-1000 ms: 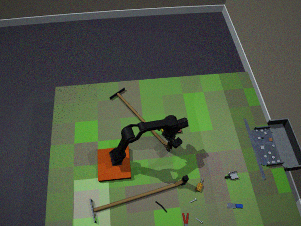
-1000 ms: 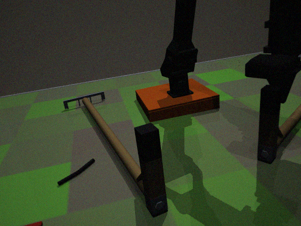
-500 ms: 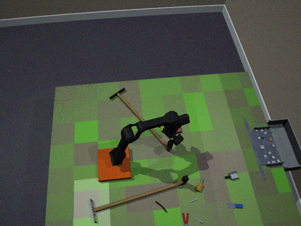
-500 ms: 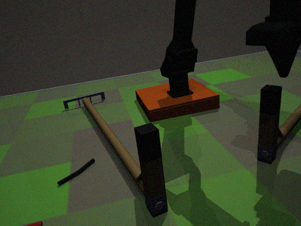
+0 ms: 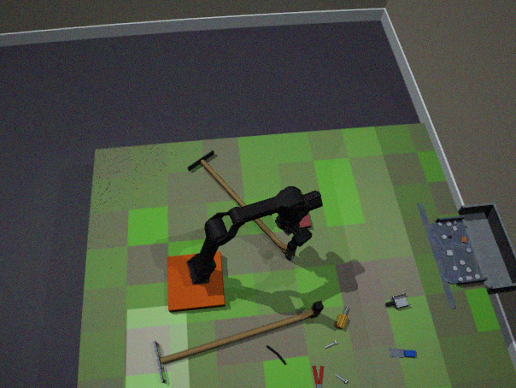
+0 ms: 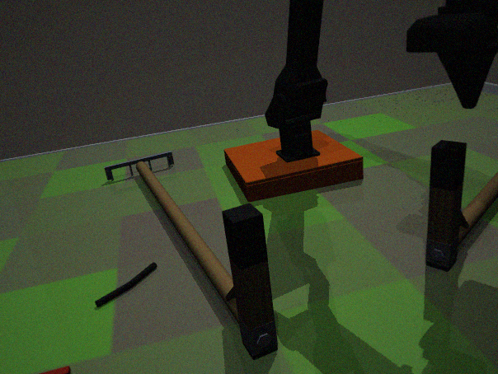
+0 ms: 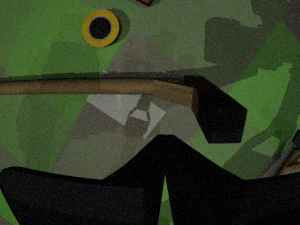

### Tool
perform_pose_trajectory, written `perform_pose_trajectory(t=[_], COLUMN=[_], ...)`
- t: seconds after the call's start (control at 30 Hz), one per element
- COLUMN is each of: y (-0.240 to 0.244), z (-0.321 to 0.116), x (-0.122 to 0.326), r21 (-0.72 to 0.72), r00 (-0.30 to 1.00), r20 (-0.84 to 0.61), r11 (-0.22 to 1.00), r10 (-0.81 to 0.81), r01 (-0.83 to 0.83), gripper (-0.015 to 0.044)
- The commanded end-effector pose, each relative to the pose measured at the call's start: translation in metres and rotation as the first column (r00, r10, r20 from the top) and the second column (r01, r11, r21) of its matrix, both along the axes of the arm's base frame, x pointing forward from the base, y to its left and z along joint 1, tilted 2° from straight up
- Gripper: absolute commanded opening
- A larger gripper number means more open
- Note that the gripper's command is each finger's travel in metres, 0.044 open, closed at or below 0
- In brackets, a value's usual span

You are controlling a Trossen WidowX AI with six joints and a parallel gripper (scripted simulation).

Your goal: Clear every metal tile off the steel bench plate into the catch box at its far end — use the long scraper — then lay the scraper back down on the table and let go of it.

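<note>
Dark flooring is filling the upper left of the top view, beside a green-and-brown patchwork table. Left to right, we are counting two wooden-handled scrapers, one lying lower left [image 5: 239, 336] [image 6: 181, 224], one slanting above centre [image 5: 226, 187] [image 6: 480, 210] [image 7: 75, 87]; one orange base [image 5: 177, 295] [image 6: 346, 158]; one black rod [image 5: 277, 355] [image 6: 125, 285]; two screws [image 5: 331, 344] [image 5: 342, 379]; and, at far right, one bench plate [image 5: 440, 265] carrying about a dozen pale tiles and one orange piece, beside one catch box [image 5: 491, 248]. The arm [image 5: 260, 207] [image 6: 303, 41] is reaching rightward, bending downward at the wrist. Its gripper [image 5: 304, 236] [image 6: 469, 105] [image 7: 165, 143] is hanging clenched on nothing, above the slanting scraper's upright grip. The wrist view is showing a yellow ring [image 7: 87, 29], which we aren't seeing from the top; only the top is showing us the plate.
</note>
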State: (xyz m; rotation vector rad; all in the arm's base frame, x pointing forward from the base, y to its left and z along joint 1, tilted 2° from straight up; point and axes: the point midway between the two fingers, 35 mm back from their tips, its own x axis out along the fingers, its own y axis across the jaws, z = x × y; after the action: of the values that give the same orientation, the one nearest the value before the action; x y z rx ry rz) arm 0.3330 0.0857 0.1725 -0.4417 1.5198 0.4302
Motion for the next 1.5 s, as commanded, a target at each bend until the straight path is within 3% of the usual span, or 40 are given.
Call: perform_pose_trajectory(t=[0.0, 1.47], y=[0.007, 0.013], z=[-0.004, -0.087], x=[-0.006, -0.009], r21=[-0.002, -0.009], r00=[1.000, 1.000], r20=[0.002, 0.005], r11=[1.000, 1.000], r10=[-0.001, 0.009], r01=[0.001, -0.009], gripper=[0.0000, 0.0000])
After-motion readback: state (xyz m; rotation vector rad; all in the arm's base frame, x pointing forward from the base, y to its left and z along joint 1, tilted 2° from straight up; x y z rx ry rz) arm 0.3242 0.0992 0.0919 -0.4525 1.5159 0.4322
